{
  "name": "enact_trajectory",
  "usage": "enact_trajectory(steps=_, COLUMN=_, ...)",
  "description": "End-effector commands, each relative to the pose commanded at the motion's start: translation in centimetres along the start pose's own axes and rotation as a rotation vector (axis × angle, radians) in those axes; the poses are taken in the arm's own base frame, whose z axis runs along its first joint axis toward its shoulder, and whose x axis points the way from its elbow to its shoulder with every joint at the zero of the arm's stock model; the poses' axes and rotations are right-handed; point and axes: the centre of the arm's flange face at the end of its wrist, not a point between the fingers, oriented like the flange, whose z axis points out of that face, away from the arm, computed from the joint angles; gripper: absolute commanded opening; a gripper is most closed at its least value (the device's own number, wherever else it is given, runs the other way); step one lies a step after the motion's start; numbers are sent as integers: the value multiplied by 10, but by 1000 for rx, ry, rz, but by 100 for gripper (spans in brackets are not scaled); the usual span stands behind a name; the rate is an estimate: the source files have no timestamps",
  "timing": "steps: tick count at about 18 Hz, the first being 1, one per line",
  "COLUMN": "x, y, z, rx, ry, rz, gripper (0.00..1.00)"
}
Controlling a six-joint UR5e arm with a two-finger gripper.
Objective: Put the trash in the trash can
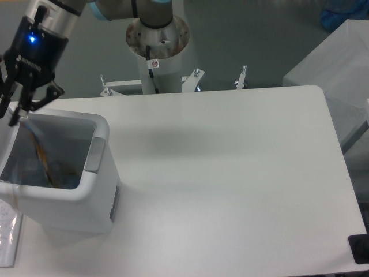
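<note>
Snack bag (46,160) inside trash can (86,205), edge-on; likely light, crinkly, slippery foil, best pinched at edge. Gripper (24,107) above bin, fingers spread, holding nothing.
</note>
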Motion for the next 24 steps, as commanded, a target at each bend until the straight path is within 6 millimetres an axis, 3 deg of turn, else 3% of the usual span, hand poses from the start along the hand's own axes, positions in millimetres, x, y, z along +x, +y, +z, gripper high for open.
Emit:
enact_trajectory(steps=3, x=-27, y=-4, z=-12, rx=-4, ry=-122, rz=25, gripper=100)
enact_trajectory(steps=7, x=-99, y=-2, z=-51, rx=16, ry=-252, rz=26, gripper=100)
enact_trajectory(steps=9, x=-125, y=0, z=-71, rx=20, ry=-308, rz=46, gripper=100)
enact_trajectory(steps=11, x=-152, y=11, z=-94, rx=-16, ry=-415, rz=95, gripper=100)
enact_trajectory(steps=13, x=-170, y=24, z=-102, rx=-78, ry=-493, rz=150, gripper=100)
enact_trajectory(steps=17, x=-177, y=48, z=-122, rx=-184, ry=-557, rz=326, gripper=100)
enact_trajectory(steps=20, x=-169, y=77, z=-141, rx=-315, ry=-547, rz=523, gripper=100)
enact_trajectory(steps=24, x=-154, y=85, z=-160, rx=-405, ry=-523, rz=597, gripper=100)
